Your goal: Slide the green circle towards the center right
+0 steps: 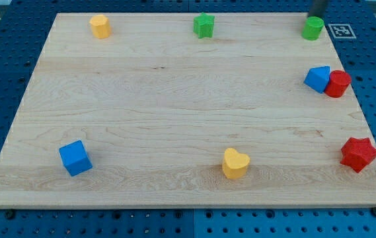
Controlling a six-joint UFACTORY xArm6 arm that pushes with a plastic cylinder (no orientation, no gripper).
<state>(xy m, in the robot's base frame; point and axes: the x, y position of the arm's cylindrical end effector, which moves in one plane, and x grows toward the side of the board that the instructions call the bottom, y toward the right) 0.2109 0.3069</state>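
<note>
The green circle point(312, 28) sits at the top right corner of the wooden board point(174, 99). My rod comes down from the view's top edge, and my tip point(317, 18) is right behind the green circle, at its top side, seemingly touching it. A blue triangle-like block point(317, 79) and a red circle point(338, 84) touch each other at the centre right, below the green circle.
A green star point(203, 25) sits at top centre and a yellow hexagon-like block point(100, 26) at top left. A blue cube point(75, 158) is at bottom left, a yellow heart point(235, 163) at bottom centre, a red star point(359, 154) at bottom right. A tag marker point(341, 30) lies off the board.
</note>
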